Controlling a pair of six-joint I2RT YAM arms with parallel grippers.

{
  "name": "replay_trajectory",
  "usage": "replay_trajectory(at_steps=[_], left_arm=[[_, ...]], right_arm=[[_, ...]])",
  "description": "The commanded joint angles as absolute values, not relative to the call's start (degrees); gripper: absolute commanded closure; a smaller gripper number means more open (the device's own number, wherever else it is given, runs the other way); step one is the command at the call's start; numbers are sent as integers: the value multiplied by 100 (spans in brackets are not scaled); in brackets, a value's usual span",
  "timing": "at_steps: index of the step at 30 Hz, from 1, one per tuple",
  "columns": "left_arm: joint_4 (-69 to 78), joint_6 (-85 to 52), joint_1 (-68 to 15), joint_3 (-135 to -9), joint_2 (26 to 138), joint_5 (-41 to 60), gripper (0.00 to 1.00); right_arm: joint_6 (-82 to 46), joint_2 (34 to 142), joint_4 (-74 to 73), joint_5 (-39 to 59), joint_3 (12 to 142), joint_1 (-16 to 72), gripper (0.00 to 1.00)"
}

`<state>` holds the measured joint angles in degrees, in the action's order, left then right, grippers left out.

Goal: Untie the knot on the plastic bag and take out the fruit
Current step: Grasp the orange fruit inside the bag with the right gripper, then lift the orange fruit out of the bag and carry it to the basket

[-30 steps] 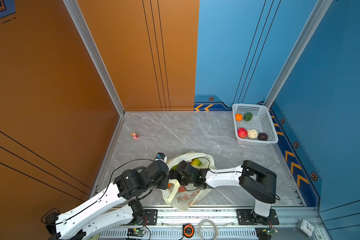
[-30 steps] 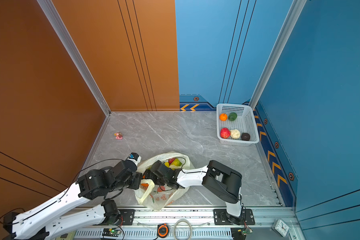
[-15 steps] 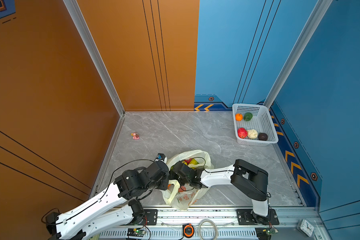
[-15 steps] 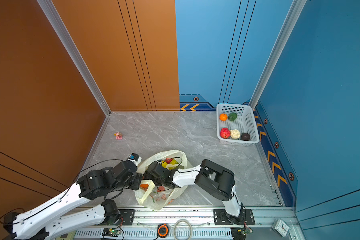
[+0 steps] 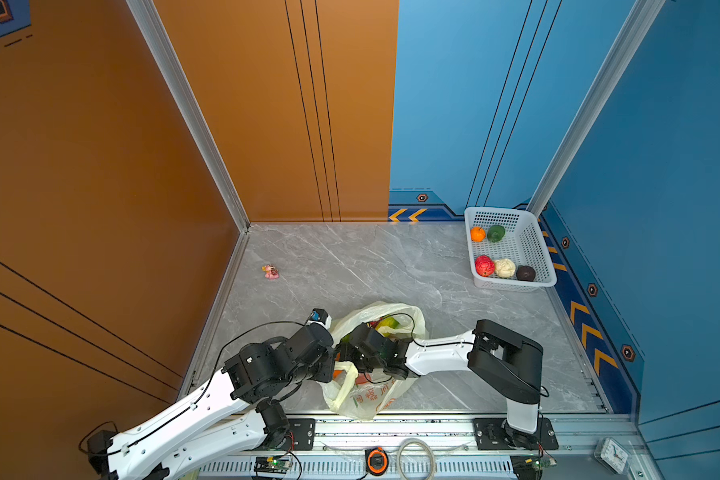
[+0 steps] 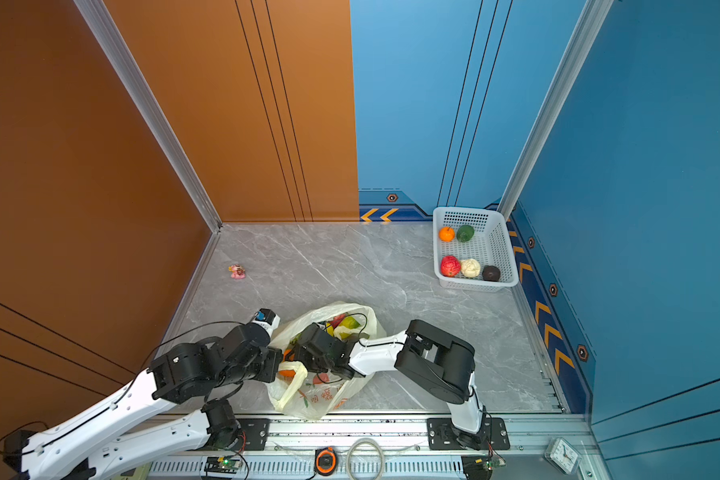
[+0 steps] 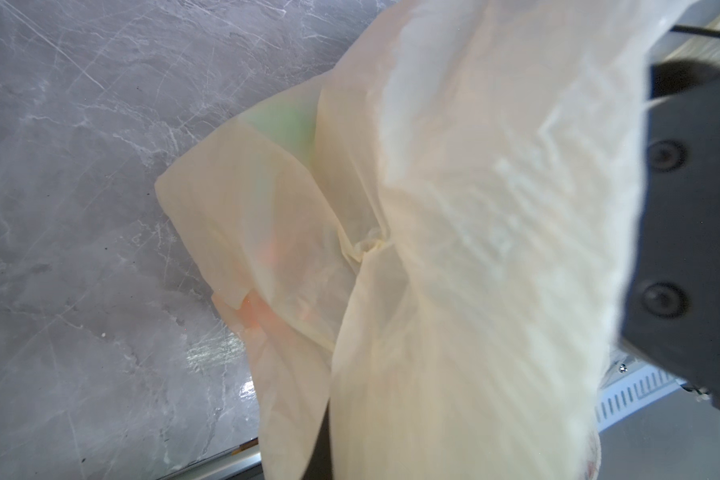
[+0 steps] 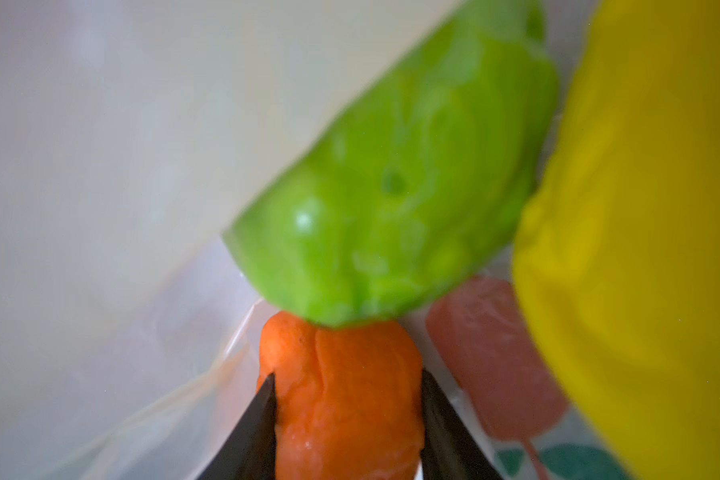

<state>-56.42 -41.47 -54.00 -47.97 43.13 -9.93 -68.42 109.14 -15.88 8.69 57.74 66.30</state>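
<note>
R tool (image 8: 348, 376) inside plastic bag (image 5: 371, 401), grasping orange fruit (image 8: 341, 419), green fruit (image 8: 395, 208) touching it, yellow fruit (image 8: 641, 208) also in bag, L tool (image 5: 334, 368) clenched on bag's edge

Both arms had white moulded links, left arm (image 5: 192, 411) & right arm (image 5: 437, 353), w/ chunky black joint housings (image 5: 508, 353). Thin black cable (image 5: 283, 322) looped off left arm. Its wrist carried a small white cam block (image 5: 319, 318) w/ blue mark. Black base plates (image 5: 489, 432) w/ screws. Right gripper (image 8: 348, 374): 2 black tapered fingers. Black casing (image 7: 682, 232) in left wrist view w/ 2 round recessed screws.
</note>
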Motion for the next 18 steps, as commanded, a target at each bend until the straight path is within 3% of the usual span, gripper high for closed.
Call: replay_trajectory(at_steps=[1, 18], left_arm=[[-5663, -4063, -5320, -4763, 4307, -923, 100], [-5621, -4052, -5055, -5107, 4595, -1188, 100]], right_arm=[[-6688, 10466, -1056, 610, 5668, 6598, 69], [-5812, 9063, 1527, 195, 5793, 6788, 69]])
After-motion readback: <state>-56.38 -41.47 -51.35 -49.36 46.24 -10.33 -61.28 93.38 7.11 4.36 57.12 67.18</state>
